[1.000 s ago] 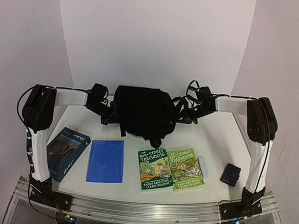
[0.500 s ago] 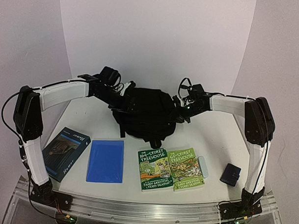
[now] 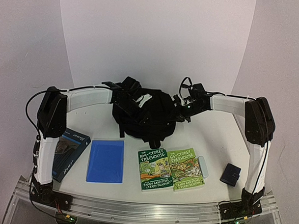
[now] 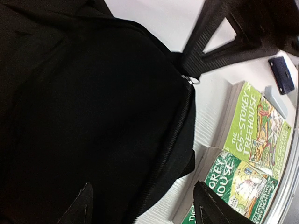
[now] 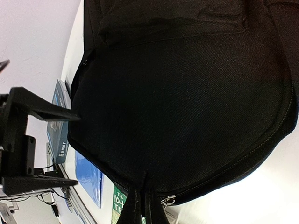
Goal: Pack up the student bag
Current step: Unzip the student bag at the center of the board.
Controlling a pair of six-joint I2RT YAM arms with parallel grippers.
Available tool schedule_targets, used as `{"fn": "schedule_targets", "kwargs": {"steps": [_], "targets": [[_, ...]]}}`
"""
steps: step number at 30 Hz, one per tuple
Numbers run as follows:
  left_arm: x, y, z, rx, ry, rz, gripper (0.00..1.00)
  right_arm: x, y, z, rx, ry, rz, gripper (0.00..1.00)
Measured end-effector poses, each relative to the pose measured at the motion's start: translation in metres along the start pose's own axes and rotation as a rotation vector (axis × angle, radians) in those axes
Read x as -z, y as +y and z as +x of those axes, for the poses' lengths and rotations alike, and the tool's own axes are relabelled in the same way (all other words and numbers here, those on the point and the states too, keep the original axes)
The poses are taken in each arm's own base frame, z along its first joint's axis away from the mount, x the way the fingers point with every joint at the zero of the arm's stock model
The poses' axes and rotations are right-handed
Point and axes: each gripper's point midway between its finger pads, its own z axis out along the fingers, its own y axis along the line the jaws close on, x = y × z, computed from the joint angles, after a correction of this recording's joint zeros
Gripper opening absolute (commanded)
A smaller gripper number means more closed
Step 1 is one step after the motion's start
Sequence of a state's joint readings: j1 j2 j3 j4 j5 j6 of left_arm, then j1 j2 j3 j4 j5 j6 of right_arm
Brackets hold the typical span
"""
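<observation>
The student bag (image 3: 144, 116) is seen lying on the white counter (image 3: 212, 139) at the middle of the overhead frame, just above two green books (image 3: 172, 169). The left tool (image 4: 147, 207) is poised released over the bag's top, fingers spread wide and nothing gripped. The right tool (image 5: 142, 207) is clenched on the bag's fabric at its right edge, beside a zip pull (image 5: 166, 201).

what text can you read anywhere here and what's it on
"104-STOREY TREEHOUSE" and "ANDY GRIFFITHS & TERRY DENTON": left green book
"65-STOREY TREEHOUSE": right green book
"Humor": dark blue book
smaller print on both green covers: too small to read
backpack, blue sheet, pouch: no text visible
</observation>
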State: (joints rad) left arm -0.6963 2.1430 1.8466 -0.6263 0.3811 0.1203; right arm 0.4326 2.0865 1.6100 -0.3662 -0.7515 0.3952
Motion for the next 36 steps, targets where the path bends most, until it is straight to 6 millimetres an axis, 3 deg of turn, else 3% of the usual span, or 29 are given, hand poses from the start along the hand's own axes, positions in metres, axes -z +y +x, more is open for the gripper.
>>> {"fn": "schedule_targets", "kwargs": {"steps": [4, 9, 10, 17, 21, 25, 27, 28, 31, 33, 36], "targets": [[-0.007, -0.012, 0.006, -0.037, 0.028, 0.003, 0.49, 0.0, -0.001, -0.001, -0.001, -0.002, 0.002, 0.0], [-0.012, -0.016, 0.013, -0.08, 0.062, -0.047, 0.05, 0.002, -0.003, -0.002, -0.007, -0.005, 0.004, 0.0], [-0.013, -0.016, 0.015, -0.078, 0.067, -0.056, 0.02, 0.003, -0.005, -0.003, -0.011, -0.009, 0.006, 0.0], [-0.004, -0.01, 0.048, -0.084, 0.132, -0.108, 0.0, 0.017, -0.038, -0.018, -0.05, -0.048, 0.047, 0.0], [0.02, -0.012, 0.058, -0.088, 0.129, -0.132, 0.0, 0.021, -0.07, -0.03, -0.061, -0.073, 0.09, 0.0], [0.048, -0.01, 0.049, -0.09, 0.058, -0.151, 0.0, 0.018, -0.088, -0.038, -0.062, -0.072, 0.096, 0.0], [0.06, -0.003, 0.044, -0.085, 0.022, -0.169, 0.05, 0.016, -0.085, -0.041, -0.051, -0.069, 0.076, 0.0], [0.064, 0.001, 0.043, -0.082, 0.012, -0.178, 0.14, 0.016, -0.081, -0.042, -0.047, -0.066, 0.063, 0.0], [0.072, 0.011, 0.046, -0.075, 0.02, -0.201, 0.52, 0.014, -0.073, -0.044, -0.033, -0.067, 0.043, 0.0], [0.074, 0.014, 0.051, -0.058, 0.052, -0.205, 0.68, 0.012, -0.07, -0.043, -0.031, -0.065, 0.041, 0.0], [0.075, 0.01, 0.038, -0.041, 0.054, -0.196, 0.8, 0.008, -0.064, -0.041, -0.038, -0.058, 0.034, 0.0]]}}
